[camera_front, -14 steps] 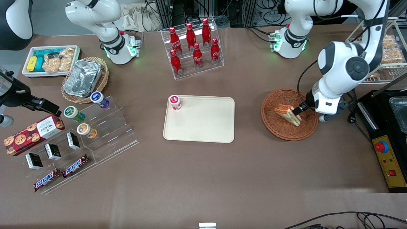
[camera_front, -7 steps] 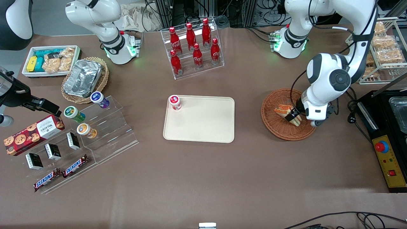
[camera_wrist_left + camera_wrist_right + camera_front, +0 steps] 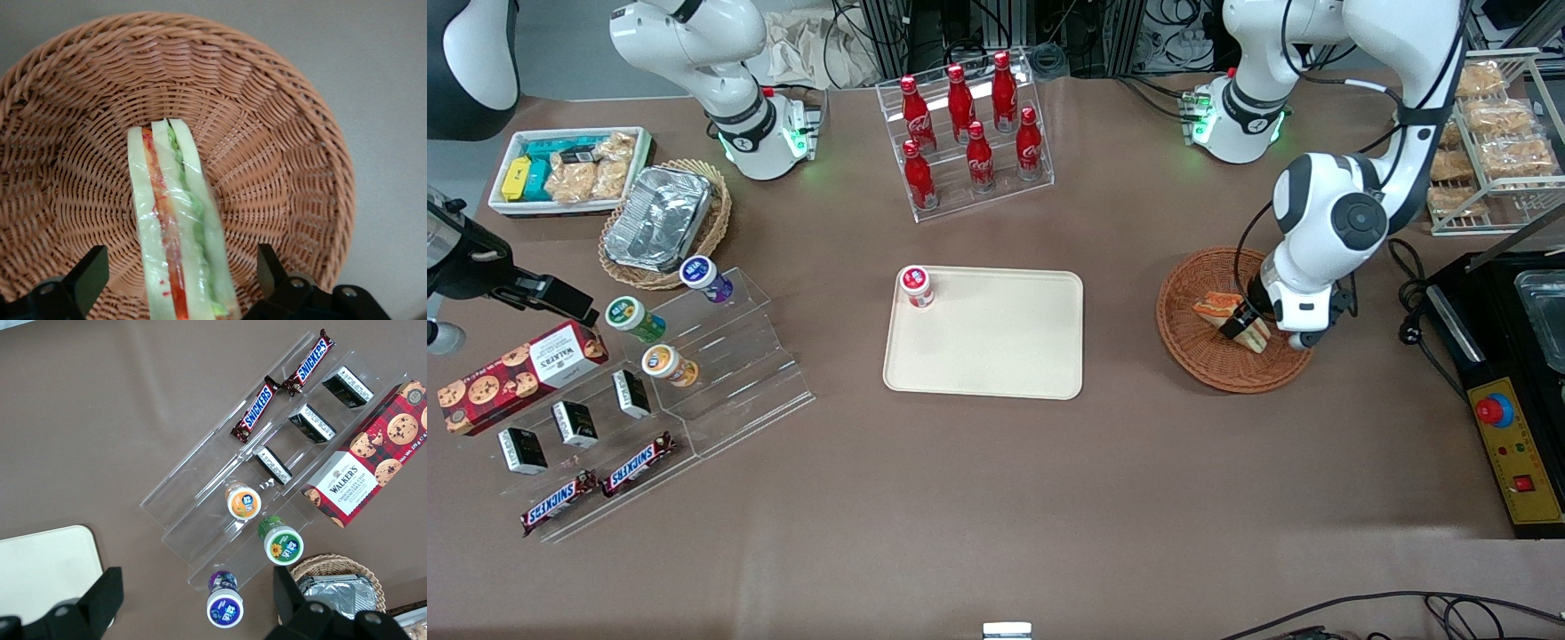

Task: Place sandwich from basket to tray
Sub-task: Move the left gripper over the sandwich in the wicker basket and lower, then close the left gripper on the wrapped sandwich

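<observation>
The sandwich [image 3: 1221, 310] is a wrapped wedge of white bread with red, orange and green filling. It lies in the round reddish-brown wicker basket [image 3: 1193, 348] toward the working arm's end of the table. It also shows in the left wrist view [image 3: 175, 227], in the basket [image 3: 280, 140]. My left gripper [image 3: 1240, 324] is over the basket, open, its fingers [image 3: 272, 267] hovering above the sandwich. The cream tray [image 3: 996, 342] lies at the table's middle.
A small red-capped jar [image 3: 916, 286] stands on the tray's corner. A clear rack of red cola bottles [image 3: 965, 133] stands farther from the front camera. A black control box [image 3: 1516, 444] and a wire rack of snacks [image 3: 1494, 151] are beside the basket. Clear snack steps [image 3: 649, 391] lie toward the parked arm's end.
My left gripper has come down over the sandwich, so that its open fingers now hover above the wedge. The sandwich has not moved.
</observation>
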Controlling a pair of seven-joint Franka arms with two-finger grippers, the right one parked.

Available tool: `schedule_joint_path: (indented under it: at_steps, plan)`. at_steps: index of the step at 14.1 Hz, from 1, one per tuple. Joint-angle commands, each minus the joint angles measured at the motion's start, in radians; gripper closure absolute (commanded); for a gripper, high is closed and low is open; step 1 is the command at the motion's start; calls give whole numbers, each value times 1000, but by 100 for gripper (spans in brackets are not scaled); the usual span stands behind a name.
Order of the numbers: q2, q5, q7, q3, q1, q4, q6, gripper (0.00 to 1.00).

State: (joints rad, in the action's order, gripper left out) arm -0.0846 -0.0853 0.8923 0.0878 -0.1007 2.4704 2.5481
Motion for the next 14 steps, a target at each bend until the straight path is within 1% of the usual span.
schedule_joint_path:
  at_steps: [1, 2, 3, 4, 6, 7, 8, 9, 12, 13, 14]
  plan:
    - [49, -13, 17, -2, -10, 74, 69, 2]
    - [51, -13, 17, -2, -10, 85, 86, 6]
    - [52, -14, 17, -2, -10, 90, 92, 13]
    - [52, -14, 20, -2, -11, 90, 92, 25]
    - [49, -14, 52, 0, -11, 90, 100, 59]
    - [49, -14, 54, 0, -11, 88, 100, 72]
    - [51, -14, 54, -2, -11, 87, 98, 87]
    - [49, -14, 53, 0, -11, 79, 92, 100]
    - [54, -11, 57, 13, -11, 38, 60, 100]
    - [58, -5, 56, 13, -11, 4, 2, 100]
    - [57, 1, 56, 13, -10, -61, -97, 100]
